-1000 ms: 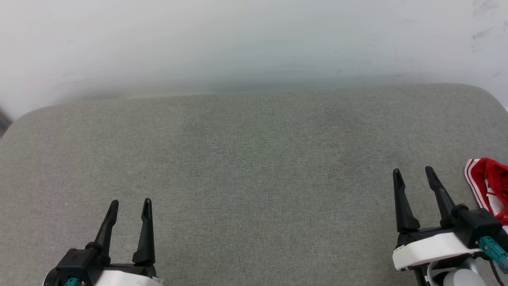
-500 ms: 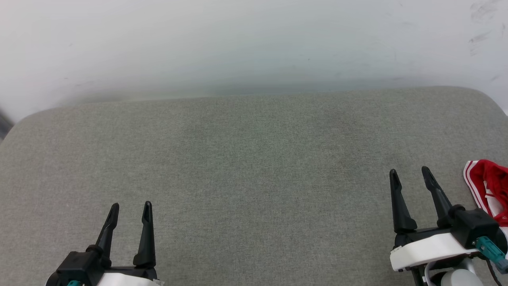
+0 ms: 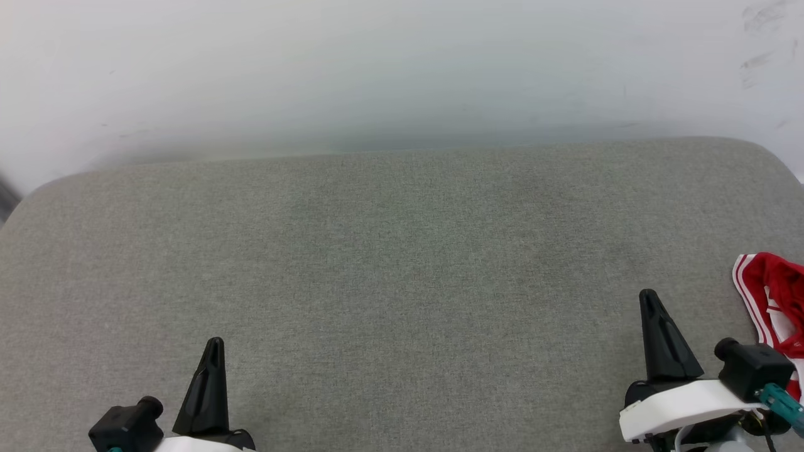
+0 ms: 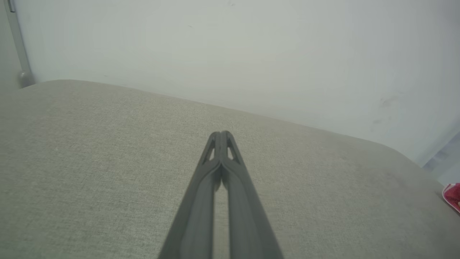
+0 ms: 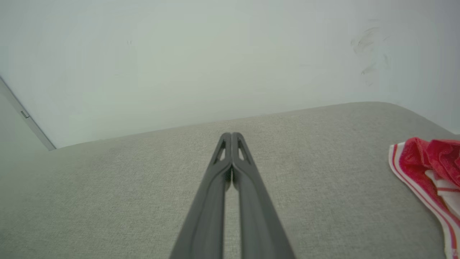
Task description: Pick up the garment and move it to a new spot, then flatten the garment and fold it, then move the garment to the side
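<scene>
a: two claws low in the head view. left gripper (image 3: 212, 351) pressed tight at lower left, right gripper (image 3: 653, 314) pressed tight at lower right, nothing pinched in either.
b: and the garment (image 3: 769, 295)?
a: red with striped trim, rumpled at the far right edge of the grey cushion (image 3: 402, 251), just beside the right gripper, mostly cut off by the frame.
b: left wrist view?
a: fingers squeezed together over bare cushion, a sliver of the garment (image 4: 453, 194) at the right border.
b: right wrist view?
a: same closed fingers, garment (image 5: 427, 162) off to the right, apart from the tips, not held.
b: progress?
a: hard to call. could be a heap waiting for pick-up, could be a folded piece already parked at the side. any fold hidden past the frame edge.
</scene>
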Motion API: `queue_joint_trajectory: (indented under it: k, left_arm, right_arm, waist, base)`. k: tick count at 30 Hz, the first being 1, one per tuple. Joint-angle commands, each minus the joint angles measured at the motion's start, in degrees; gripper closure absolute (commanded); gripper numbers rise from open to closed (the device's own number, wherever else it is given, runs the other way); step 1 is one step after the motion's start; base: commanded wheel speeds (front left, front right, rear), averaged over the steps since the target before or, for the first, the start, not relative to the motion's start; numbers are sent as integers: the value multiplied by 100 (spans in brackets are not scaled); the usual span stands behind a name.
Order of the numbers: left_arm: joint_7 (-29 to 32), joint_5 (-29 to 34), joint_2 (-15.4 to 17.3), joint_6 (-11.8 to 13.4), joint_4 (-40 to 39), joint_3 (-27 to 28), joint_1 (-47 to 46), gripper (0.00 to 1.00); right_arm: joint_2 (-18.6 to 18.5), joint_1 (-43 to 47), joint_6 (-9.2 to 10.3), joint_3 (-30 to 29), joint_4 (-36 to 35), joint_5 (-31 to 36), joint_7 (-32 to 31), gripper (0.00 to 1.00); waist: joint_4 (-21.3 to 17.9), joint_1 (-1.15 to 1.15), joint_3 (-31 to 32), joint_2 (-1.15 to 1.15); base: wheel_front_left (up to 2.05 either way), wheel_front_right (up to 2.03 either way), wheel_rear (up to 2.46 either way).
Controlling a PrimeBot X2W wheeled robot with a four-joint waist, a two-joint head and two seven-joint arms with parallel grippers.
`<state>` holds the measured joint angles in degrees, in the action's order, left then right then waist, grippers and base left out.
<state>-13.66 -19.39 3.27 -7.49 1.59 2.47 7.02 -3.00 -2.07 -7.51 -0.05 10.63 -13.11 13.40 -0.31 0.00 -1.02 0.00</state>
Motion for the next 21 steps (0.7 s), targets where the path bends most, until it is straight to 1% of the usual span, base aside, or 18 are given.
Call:
queue_joint_trajectory:
  k: [1, 11, 21]
  left_arm:
    - [42, -234, 47, 11, -56, 7, -128, 100]
    - [267, -1272, 88, 5, 151, -2, -313, 100]
    - [474, -2186, 115, 1, 323, -1, -476, 100]
  right_arm:
    - [-5, -119, 0, -32, -79, -259, -58, 100]
    - [-11, -170, 1, -110, -24, -1334, -321, 100]
    - [-15, -219, 1, -182, 26, -2287, -553, 100]
  waist:
    - [1, 0, 1, 0]
    - [3, 0, 8, 0]
    - [6, 0, 16, 0]
  base:
    - [0, 0, 0]
    - [0, 0, 0]
    - [0, 0, 0]
